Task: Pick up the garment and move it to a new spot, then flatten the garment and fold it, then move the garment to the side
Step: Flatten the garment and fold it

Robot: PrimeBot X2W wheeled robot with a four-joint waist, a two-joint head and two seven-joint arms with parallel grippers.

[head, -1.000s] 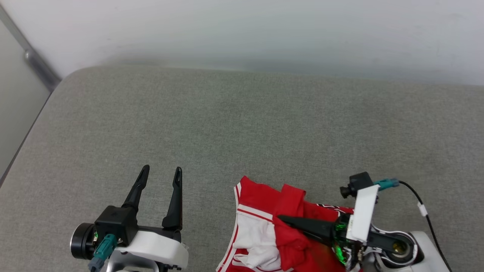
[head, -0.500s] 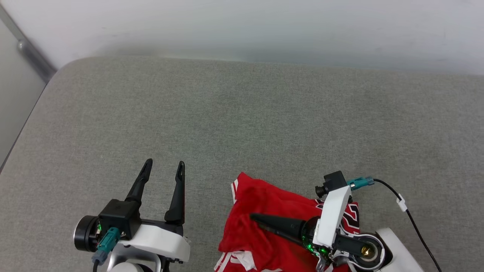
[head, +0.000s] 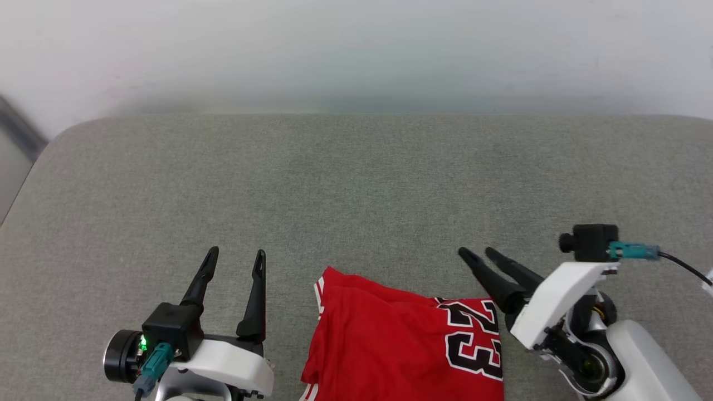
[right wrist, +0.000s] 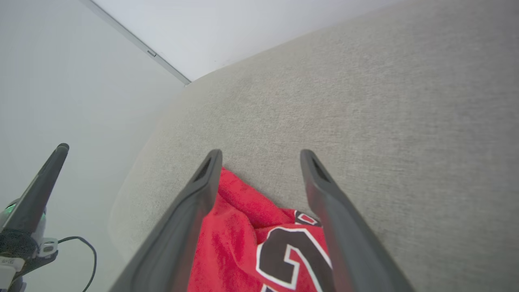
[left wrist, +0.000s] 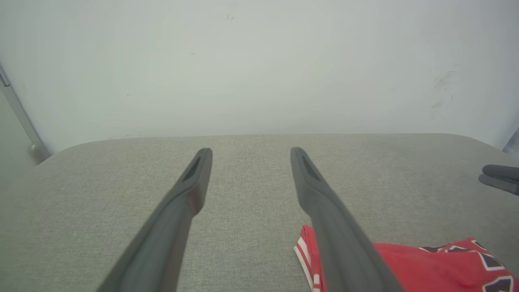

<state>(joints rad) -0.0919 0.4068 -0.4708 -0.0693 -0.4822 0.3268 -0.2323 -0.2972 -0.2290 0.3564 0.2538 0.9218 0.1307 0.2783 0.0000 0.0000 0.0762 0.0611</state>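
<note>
Head view: garment at near edge of grey cushion, open room beyond; left tool, right tool both released.

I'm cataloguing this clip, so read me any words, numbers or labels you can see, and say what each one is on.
"23": black digits outlined in white, on the red shirt.
No other text can be read.

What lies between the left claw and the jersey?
Only bare grey fabric surface separates the left claw from the red jersey, per the head view.
</note>
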